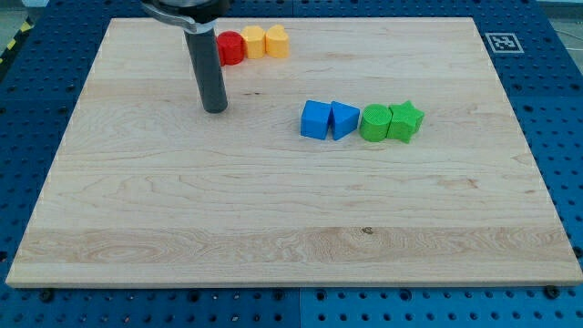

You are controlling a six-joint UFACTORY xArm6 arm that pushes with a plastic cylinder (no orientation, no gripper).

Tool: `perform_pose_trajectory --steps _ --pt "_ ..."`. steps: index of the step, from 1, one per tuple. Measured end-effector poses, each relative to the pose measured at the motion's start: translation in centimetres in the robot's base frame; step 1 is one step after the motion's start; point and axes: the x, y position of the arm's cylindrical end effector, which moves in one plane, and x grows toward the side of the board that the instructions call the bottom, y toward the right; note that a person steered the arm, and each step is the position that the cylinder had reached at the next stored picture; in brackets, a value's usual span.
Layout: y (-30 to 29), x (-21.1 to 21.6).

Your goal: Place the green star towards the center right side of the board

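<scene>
The green star (406, 120) lies on the wooden board (273, 210), right of centre, at the right end of a row. It touches a green round block (374, 123) on its left. My tip (215, 108) stands on the board in the upper left part, well to the left of the star and apart from every block.
A blue cube (315, 119) and a blue wedge-like block (342, 119) continue the row leftwards. At the view's top, just right of the rod, a red cylinder (230, 47), a yellow block (253, 42) and an orange block (276, 42) stand side by side.
</scene>
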Motion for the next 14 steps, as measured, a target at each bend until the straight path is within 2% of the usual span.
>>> perform_pose_trajectory --steps 1,3,6,8,12,14 --pt "1.3 0.8" --pt "1.3 -0.7" --pt "2.0 -6.9" --pt "7.6 -6.3" --pt "10.3 -5.4" --pt "15.4 -4.9"
